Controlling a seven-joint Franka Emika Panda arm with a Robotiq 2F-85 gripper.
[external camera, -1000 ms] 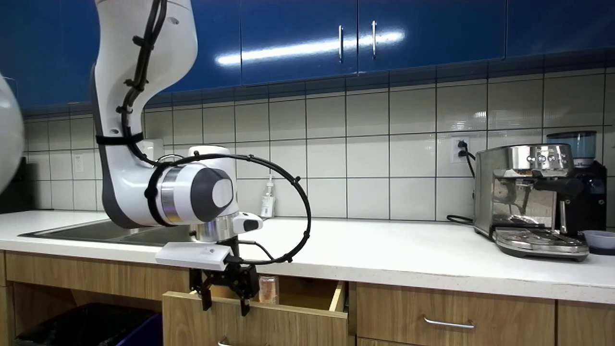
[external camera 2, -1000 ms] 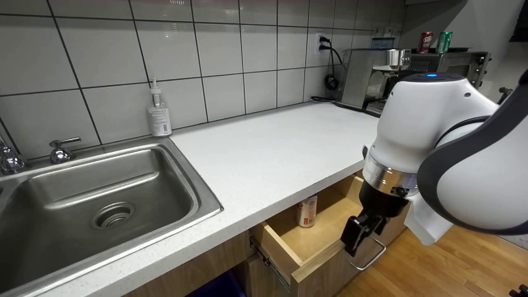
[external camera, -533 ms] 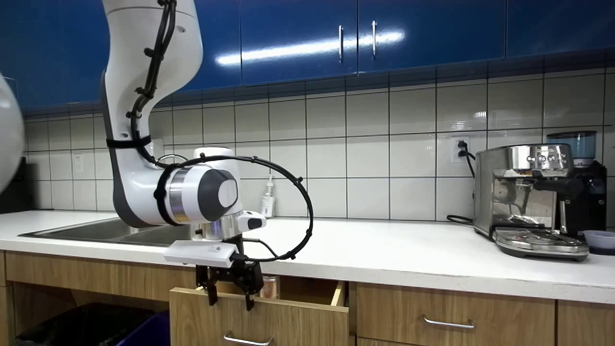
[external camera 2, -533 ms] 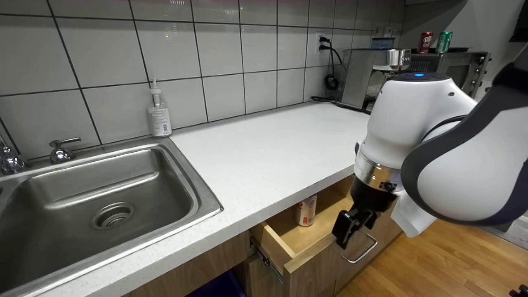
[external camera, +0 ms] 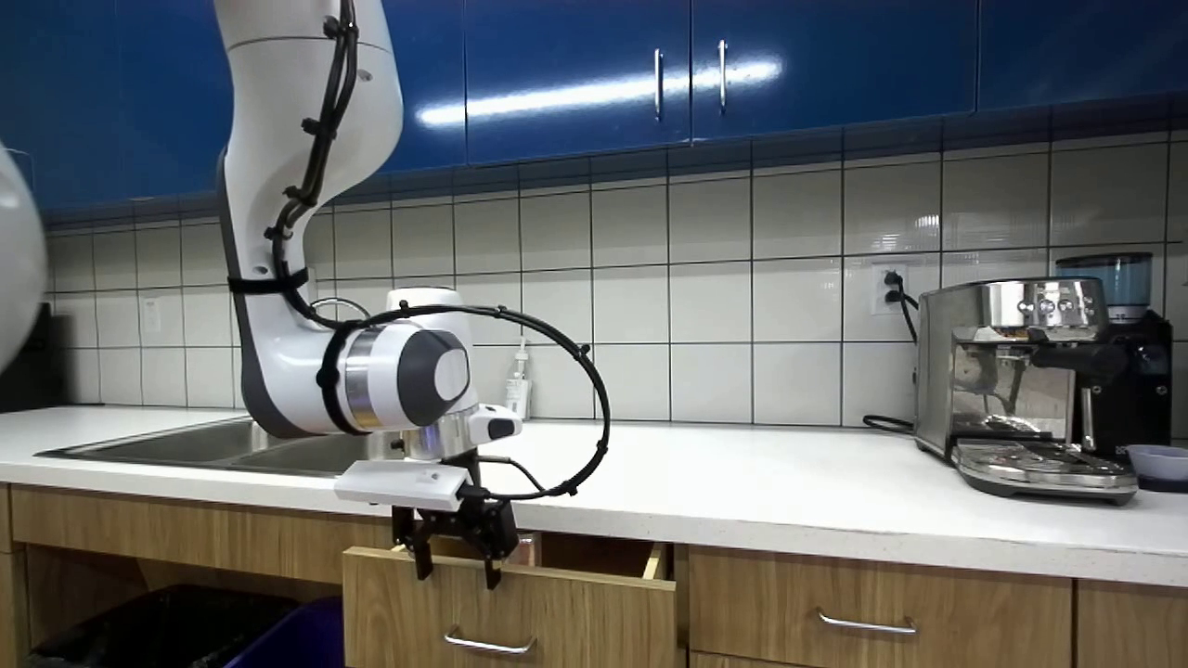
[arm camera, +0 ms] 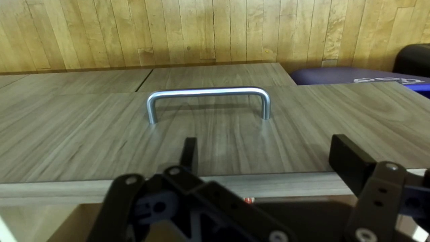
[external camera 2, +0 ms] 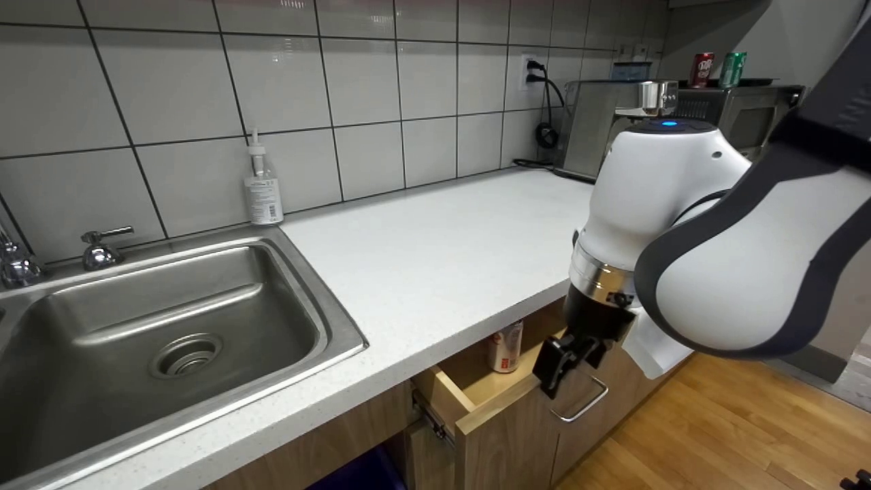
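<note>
A white surface (external camera 2: 442, 252) runs along a tiled wall (external camera: 710, 297), with blue cupboards (external camera: 575, 65) above and a wooden floor (external camera 2: 646, 442) below. A metal sink (external camera 2: 318, 289) is set into the surface, a tap handle (external camera 2: 101, 255) and a soap bottle (external camera 2: 263, 201) standing along its back edge. Well apart from the sink are a coffee machine (external camera: 1012, 390), a grinder (external camera: 1146, 380) and a small bowl (external camera: 1160, 461). Past them, in an exterior view, a red can (external camera 2: 701, 70) and a green can (external camera 2: 733, 69) stand on top of an oven (external camera 2: 745, 119).

Under the surface, the drawer (external camera: 594, 617) is partly open, with a metal handle (arm camera: 208, 91) on its front. A pale can (external camera 2: 505, 348) stands upright inside. Beside the drawer sits a purple bin (external camera: 302, 638).

The end effector (arm camera: 264, 148) is spread wide at the drawer's top front edge, only the drawer showing between its fingers (arm camera: 190, 151); whether they touch it, I cannot tell. The arm (external camera 2: 735, 272) blocks part of the coffee machine in an exterior view, and the drawer front and end effector hide most of the pale can in an exterior view.
</note>
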